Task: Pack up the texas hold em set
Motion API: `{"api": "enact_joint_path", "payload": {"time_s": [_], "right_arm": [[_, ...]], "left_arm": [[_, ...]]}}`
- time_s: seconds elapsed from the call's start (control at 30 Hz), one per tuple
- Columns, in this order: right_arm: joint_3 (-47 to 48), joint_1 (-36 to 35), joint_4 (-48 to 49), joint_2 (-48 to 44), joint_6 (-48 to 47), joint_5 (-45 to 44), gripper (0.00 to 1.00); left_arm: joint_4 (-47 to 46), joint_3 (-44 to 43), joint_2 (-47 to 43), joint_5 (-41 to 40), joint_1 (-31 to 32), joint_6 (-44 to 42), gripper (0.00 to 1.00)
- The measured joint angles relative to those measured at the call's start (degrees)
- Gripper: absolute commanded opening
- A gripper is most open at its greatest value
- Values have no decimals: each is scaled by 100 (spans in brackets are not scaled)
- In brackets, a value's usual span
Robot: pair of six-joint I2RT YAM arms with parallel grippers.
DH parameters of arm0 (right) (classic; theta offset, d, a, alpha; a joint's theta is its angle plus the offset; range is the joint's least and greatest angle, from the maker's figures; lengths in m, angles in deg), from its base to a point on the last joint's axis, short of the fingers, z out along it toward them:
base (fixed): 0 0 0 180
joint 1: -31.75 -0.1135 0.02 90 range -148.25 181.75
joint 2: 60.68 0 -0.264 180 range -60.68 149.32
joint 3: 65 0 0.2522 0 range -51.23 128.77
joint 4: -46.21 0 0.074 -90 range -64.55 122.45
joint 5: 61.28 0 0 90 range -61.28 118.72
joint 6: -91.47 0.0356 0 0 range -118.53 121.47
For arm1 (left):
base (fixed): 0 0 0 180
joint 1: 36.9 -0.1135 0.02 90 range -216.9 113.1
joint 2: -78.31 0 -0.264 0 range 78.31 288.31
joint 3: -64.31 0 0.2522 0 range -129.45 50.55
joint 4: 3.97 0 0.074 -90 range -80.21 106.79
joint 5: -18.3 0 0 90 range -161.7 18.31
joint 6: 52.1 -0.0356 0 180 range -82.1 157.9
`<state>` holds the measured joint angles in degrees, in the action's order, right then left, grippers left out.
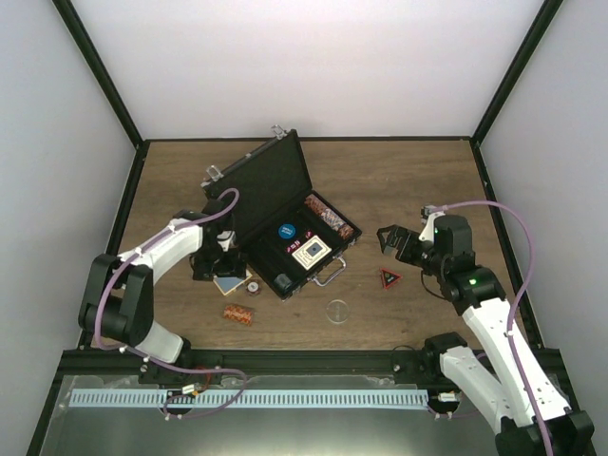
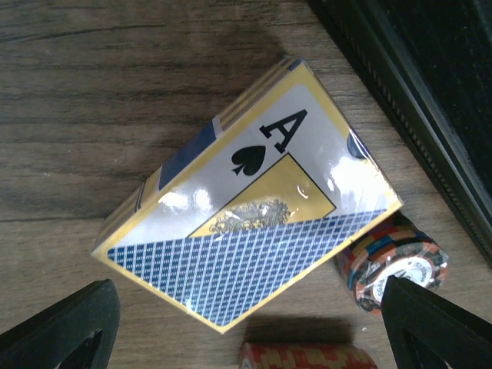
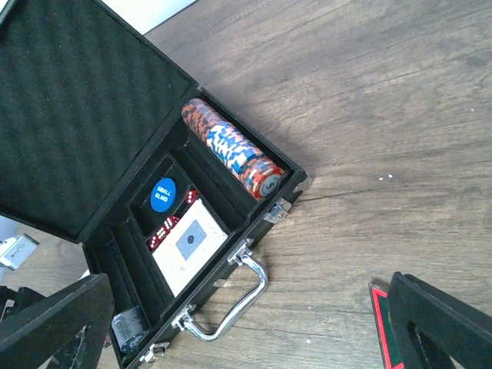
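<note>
We find the card deck (image 2: pixel 246 200) flat on the table (image 1: pixel 408 180) just beside the open case (image 1: pixel 261 185), under the nearer left gripper (image 2: pixel 254 323), whose fingers (image 2: pixel 69 327) stand spread and empty, the deck's long axis skewed to their closing line.

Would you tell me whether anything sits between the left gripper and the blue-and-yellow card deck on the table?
Nothing covers the blue-and-yellow card deck; the open left gripper hangs over it. Two brown-red chip stacks crowd it: one between the fingers by its near corner, another beside its right corner.
</note>
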<state>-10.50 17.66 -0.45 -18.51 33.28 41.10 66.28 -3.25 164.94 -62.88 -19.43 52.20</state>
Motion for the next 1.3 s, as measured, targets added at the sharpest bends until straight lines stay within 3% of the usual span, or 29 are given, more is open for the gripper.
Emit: {"api": "enact_joint_path", "payload": {"time_s": [0.63, 1.3], "right_arm": [[-42, 0, -4, 4, 17, -2, 100], [-223, 0, 17, -37, 24, 20, 100]], "left_arm": [[-704, 15, 216, 177, 20, -37, 95], [-1257, 444, -90, 28, 59, 608, 95]]}}
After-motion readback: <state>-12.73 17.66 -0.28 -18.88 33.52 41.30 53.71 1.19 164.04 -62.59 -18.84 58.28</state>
